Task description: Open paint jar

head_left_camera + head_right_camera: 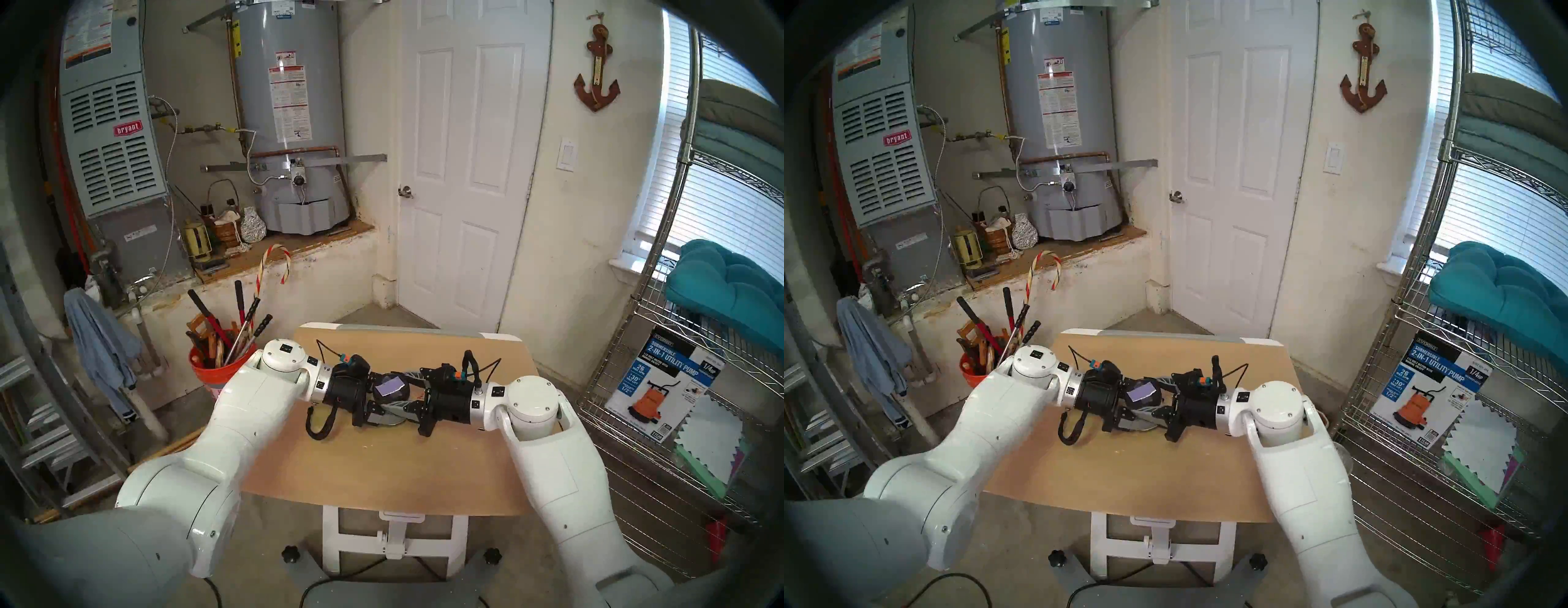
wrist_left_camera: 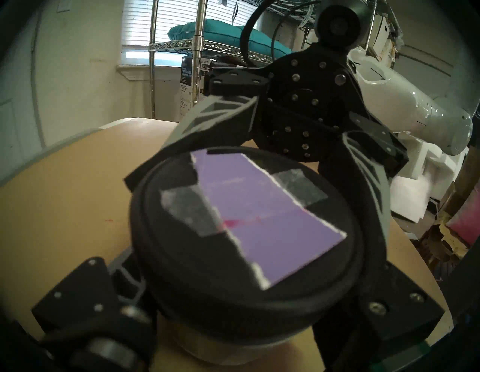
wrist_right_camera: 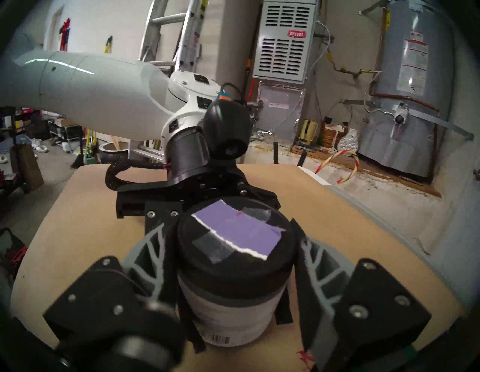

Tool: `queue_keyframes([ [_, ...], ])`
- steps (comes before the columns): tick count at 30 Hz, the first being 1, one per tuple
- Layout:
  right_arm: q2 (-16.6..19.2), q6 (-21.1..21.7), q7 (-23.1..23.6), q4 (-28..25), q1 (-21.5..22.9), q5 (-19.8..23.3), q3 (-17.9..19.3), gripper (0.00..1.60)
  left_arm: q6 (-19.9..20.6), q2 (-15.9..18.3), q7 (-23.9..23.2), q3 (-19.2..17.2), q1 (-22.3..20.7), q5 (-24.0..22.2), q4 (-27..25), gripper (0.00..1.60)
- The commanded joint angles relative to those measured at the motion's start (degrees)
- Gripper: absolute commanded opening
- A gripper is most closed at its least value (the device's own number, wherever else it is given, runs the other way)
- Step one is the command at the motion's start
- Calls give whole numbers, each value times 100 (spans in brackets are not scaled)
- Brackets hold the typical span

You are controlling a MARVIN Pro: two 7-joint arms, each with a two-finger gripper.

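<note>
Left gripper [image 3: 237, 324] is clamped low on the white-labelled body of the paint jar [image 3: 226, 298], judged to be there to stop the body turning. Right gripper [image 3: 228, 228] comes in from the opposite side, its fingers [image 3: 145, 254] closed against the rim of the black lid [image 3: 233, 233] above the left gripper's grip, placed for unscrewing. The lid is still seated. The jar stands upright between the two facing grippers; whether its base touches the table [image 1: 382, 475] cannot be told. Table edges lie well clear of both grippers on every side. Room is tight only between the gripper bodies, which nearly meet across the jar. Above the right gripper nothing obstructs a lift, and the left gripper's cable loop [image 1: 318, 424] hangs behind its wrist, clear of the lid
</note>
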Motion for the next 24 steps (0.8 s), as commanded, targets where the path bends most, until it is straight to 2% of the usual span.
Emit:
queue_keyframes([
  [1, -33, -196, 444, 617, 668, 41, -116, 0, 7, -32, -77, 19, -44, -56, -134, 0],
  [3, -5, -238, 631, 845, 878, 65, -172, 0, 10, -33, -77, 19, -40, -53, -135, 0],
  [4, -24, -286, 655, 750, 754, 75, -117, 0, 12, -34, -77, 19, -38, -52, -135, 0],
  [5, 0, -298, 773, 947, 941, 94, -166, 0, 14, -33, -77, 20, -36, -53, -138, 0],
  [18, 161, -819, 2011, 1921, 1814, 289, -272, 0, 50, -29, -77, 77, 13, -86, -212, 0],
  [24, 161, -1200, 2116, 2361, 2189, 346, -555, 0, 93, -34, -77, 124, 20, -111, -266, 0],
])
